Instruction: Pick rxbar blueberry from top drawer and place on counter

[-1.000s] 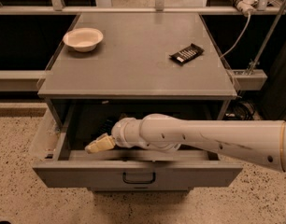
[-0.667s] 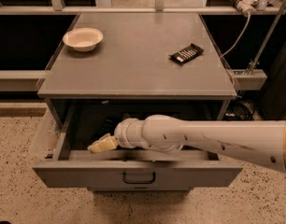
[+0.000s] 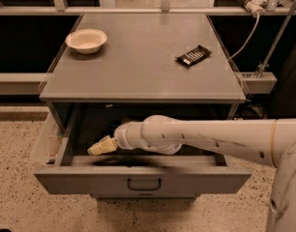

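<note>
We're holding the gripper (image 3: 102,145) in the top drawer (image 3: 143,178) below the counter's (image 3: 138,66) front-left corner, it's empty, rxbar blueberry's hiding in the dark, so we're risking a blind miss.

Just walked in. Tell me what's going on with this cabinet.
A white robot arm reaches into the open top drawer; its gripper sits low in the drawer's left part. The drawer is dark, and the gripper holds nothing. On the counter are a pale bowl at back left and a black bar with white print toward the right.
</note>
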`<state>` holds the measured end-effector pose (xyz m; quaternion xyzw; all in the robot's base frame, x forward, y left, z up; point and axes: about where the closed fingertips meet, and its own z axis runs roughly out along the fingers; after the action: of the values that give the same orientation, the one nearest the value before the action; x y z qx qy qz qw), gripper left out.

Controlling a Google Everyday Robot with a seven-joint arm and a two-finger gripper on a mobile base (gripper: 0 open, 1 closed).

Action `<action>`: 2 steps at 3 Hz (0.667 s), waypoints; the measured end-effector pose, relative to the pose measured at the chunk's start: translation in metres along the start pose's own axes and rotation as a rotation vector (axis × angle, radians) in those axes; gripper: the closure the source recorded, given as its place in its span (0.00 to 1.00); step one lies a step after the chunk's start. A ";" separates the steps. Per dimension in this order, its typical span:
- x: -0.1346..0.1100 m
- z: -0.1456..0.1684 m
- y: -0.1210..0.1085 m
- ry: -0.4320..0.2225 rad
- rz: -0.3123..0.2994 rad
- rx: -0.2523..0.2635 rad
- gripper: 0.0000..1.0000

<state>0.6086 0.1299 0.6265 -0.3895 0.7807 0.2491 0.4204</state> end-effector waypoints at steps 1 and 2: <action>-0.005 0.017 0.002 -0.019 0.004 -0.025 0.00; -0.001 0.032 0.005 -0.033 -0.005 -0.029 0.11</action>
<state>0.6193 0.1556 0.6107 -0.3934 0.7689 0.2657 0.4282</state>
